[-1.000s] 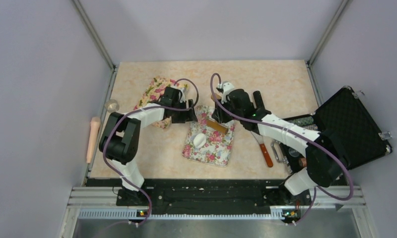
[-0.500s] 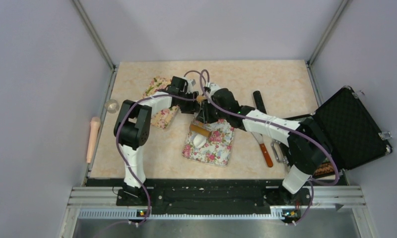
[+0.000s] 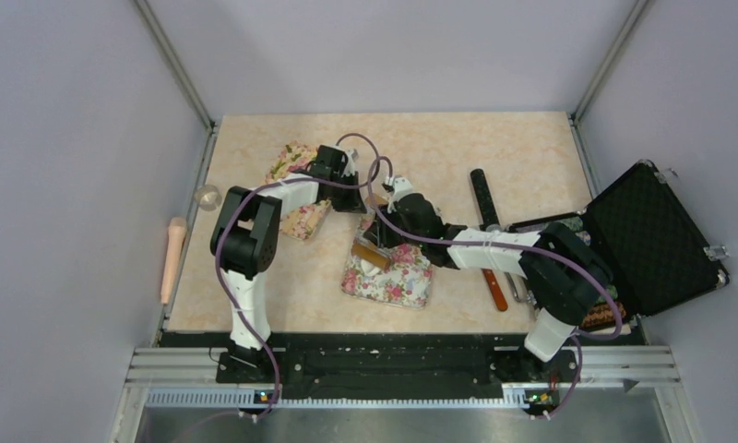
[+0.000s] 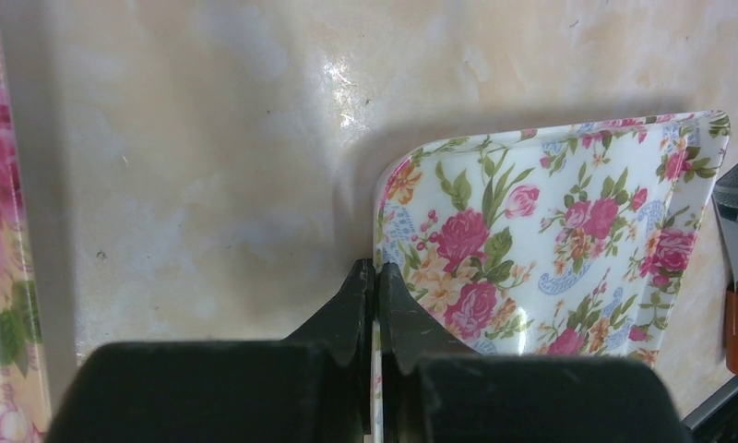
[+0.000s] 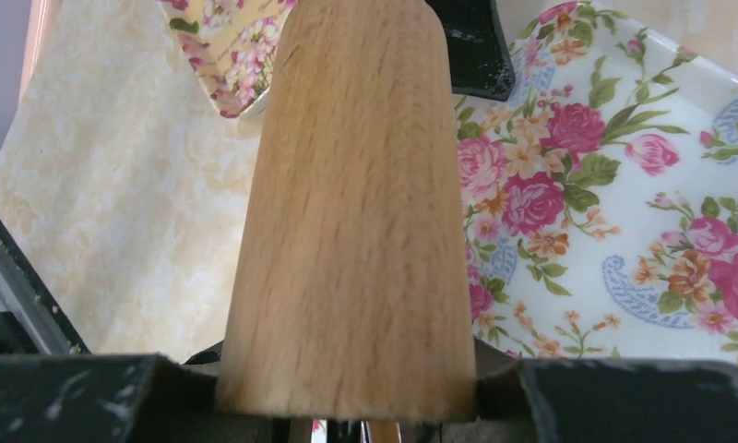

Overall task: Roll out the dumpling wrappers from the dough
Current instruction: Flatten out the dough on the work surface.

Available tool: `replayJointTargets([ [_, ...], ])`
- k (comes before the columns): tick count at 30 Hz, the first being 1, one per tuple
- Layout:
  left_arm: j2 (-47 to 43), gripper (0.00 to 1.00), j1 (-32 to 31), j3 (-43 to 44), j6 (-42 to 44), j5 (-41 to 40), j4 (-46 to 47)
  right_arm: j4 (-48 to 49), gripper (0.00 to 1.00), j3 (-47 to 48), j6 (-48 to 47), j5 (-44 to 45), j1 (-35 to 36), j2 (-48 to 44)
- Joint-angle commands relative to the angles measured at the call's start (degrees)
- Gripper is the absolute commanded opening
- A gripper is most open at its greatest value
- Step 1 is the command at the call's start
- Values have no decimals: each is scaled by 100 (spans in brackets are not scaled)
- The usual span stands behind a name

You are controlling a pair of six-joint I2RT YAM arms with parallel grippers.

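Observation:
A white floral tray [image 3: 398, 277] lies mid-table. My left gripper [image 3: 359, 205] is at the tray's far left corner. In the left wrist view, the left gripper [image 4: 376, 277] is shut on the thin rim of the tray [image 4: 550, 231]. My right gripper [image 3: 376, 242] is shut on a wooden rolling pin [image 3: 373, 253], held low across the tray's far part. The rolling pin [image 5: 356, 203] fills the right wrist view above the tray [image 5: 624, 185]. The dough and the dumpling wrappers are hidden under the pin and gripper.
A second, yellowish floral tray [image 3: 296, 189] lies behind the left arm. A brown-handled knife [image 3: 494, 286] and a black rod [image 3: 483, 196] lie right of the tray. An open black case [image 3: 656, 235] stands at the right edge. A pale pestle [image 3: 172, 258] lies off the left edge.
My left gripper stayed near the tray's corner and shut on its rim. My right gripper carried the rolling pin left and down over the white dough lump, which now is covered.

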Motion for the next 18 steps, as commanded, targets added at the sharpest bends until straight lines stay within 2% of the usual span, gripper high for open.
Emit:
replayJointTargets([
  [1, -22, 0, -4, -290, -144, -348, -61, -20, 0, -488, -435, 1054, -97, 50],
  [7, -70, 0, 66, -385, -261, -354, 1, 38, 0, -1054, -631, 1024, -274, -3],
  [18, -80, 0, 205, -447, -311, -279, 68, -120, 0, -1262, -1007, 963, -447, 232],
])
